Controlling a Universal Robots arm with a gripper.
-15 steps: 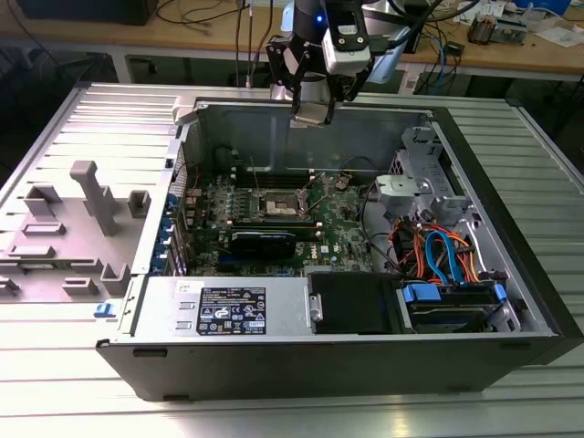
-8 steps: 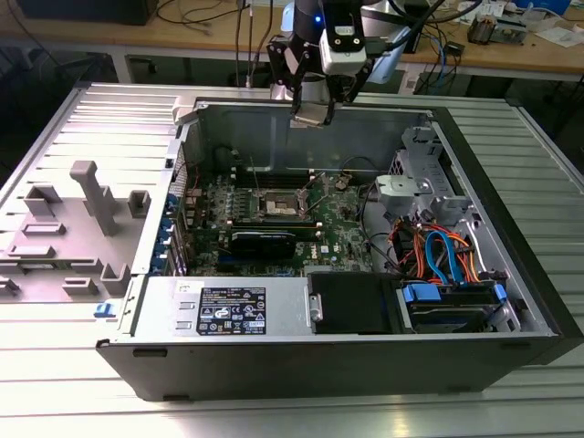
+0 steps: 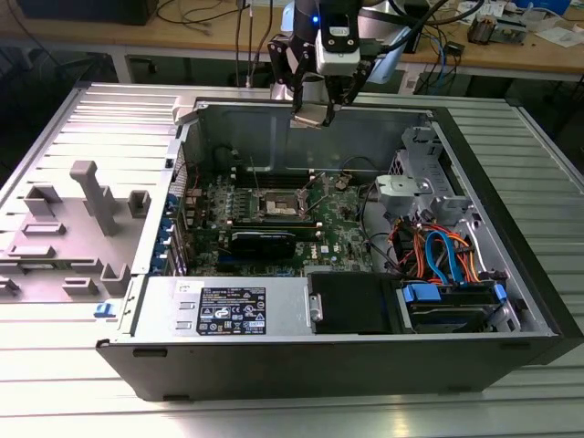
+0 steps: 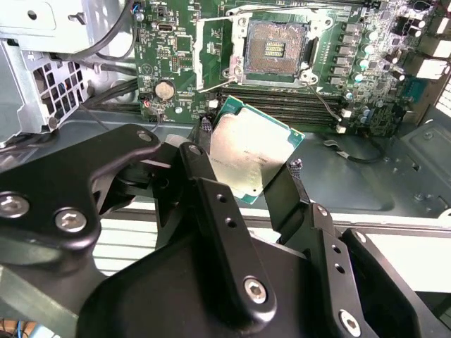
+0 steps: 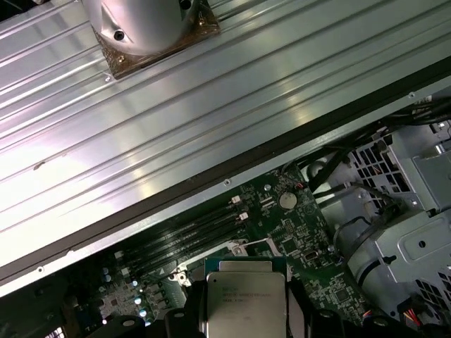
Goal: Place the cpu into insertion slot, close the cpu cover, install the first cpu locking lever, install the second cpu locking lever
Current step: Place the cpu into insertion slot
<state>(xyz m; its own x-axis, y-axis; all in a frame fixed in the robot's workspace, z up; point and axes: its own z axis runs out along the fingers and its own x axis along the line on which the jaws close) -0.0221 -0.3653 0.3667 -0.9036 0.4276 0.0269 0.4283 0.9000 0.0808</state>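
Observation:
My gripper (image 3: 315, 111) hangs above the far wall of the open computer case (image 3: 511, 274), shut on the cpu (image 3: 310, 117). In the second wrist view the cpu (image 4: 243, 158) is a square chip with a silver top and green rim, tilted, clamped by its edges between the black fingers (image 4: 201, 165). Beyond it on the green motherboard (image 4: 176, 63) lies the insertion slot (image 4: 275, 48), dark, bare and uncovered. The cpu cover (image 4: 211, 53) stands swung open beside the slot. A thin wire lever (image 4: 324, 98) sticks out near the memory slots. The first wrist view shows the cpu (image 5: 243, 299) over the board.
A silver power supply box (image 3: 228, 310) fills the left part of the case's near side. A drive cage (image 3: 415, 173) and coloured cables (image 3: 438, 255) sit at the exterior view's right. A black card (image 3: 263, 242) lies near the slot. Grey fixtures (image 3: 87, 205) stand on the ribbed table.

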